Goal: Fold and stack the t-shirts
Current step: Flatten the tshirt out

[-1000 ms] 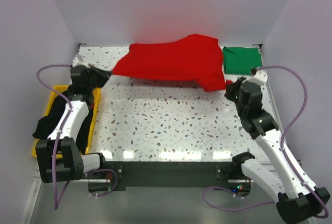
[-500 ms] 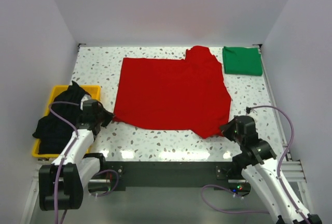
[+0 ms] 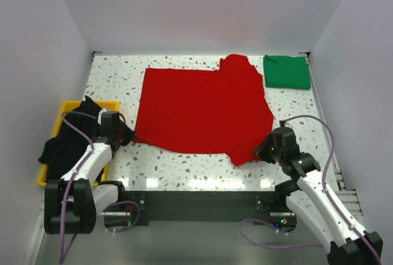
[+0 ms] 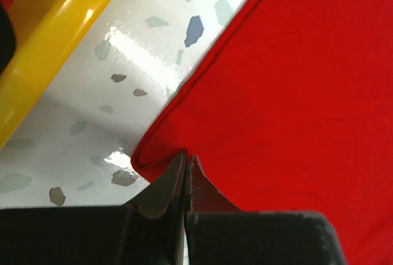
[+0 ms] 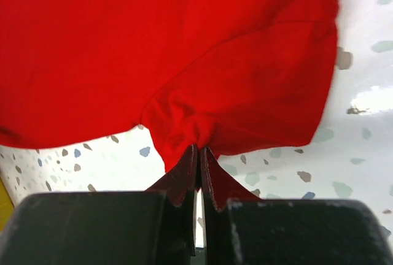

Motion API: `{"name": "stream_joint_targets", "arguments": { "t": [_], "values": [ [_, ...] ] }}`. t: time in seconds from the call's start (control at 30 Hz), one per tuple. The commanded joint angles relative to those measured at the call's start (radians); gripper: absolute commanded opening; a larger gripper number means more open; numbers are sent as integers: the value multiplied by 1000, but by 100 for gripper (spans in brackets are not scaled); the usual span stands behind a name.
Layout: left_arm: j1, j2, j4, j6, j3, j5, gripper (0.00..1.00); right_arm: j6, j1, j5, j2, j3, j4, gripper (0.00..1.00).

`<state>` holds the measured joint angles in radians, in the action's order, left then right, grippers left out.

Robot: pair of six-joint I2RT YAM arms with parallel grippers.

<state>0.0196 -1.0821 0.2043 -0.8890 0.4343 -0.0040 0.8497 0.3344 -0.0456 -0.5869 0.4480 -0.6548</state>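
The red t-shirt [image 3: 206, 110] lies spread flat across the middle of the speckled table. My left gripper [image 3: 130, 136] is shut on its near-left corner, a small fold of red cloth pinched between the jaws in the left wrist view [image 4: 185, 157]. My right gripper [image 3: 263, 152] is shut on its near-right edge, where the cloth bunches at the jaw tips in the right wrist view [image 5: 199, 148]. A folded green t-shirt [image 3: 286, 72] lies at the far right corner. A black t-shirt [image 3: 69, 139] is heaped in the yellow bin.
The yellow bin [image 3: 61, 113] stands on the table at its left edge, close to my left arm; its rim shows in the left wrist view [image 4: 55, 50]. White walls enclose the table on three sides. A black rail [image 3: 196, 197] runs along the near edge.
Both grippers pulled the red t-shirt from the far edge toward me and laid it flat. Since half a second ago they have shifted slightly, and the near-right edge has crept inward.
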Motion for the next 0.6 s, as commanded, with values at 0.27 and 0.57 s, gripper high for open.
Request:
{"name": "stream_joint_targets", "arguments": {
  "t": [0.27,0.57],
  "values": [
    [0,-4,79,74,145,-77,0,-89,-1,63,4,103,-11,3],
    [20,47,152,91,167,-106,3,-100,-1,75,99,204,-212,7]
  ]
}}
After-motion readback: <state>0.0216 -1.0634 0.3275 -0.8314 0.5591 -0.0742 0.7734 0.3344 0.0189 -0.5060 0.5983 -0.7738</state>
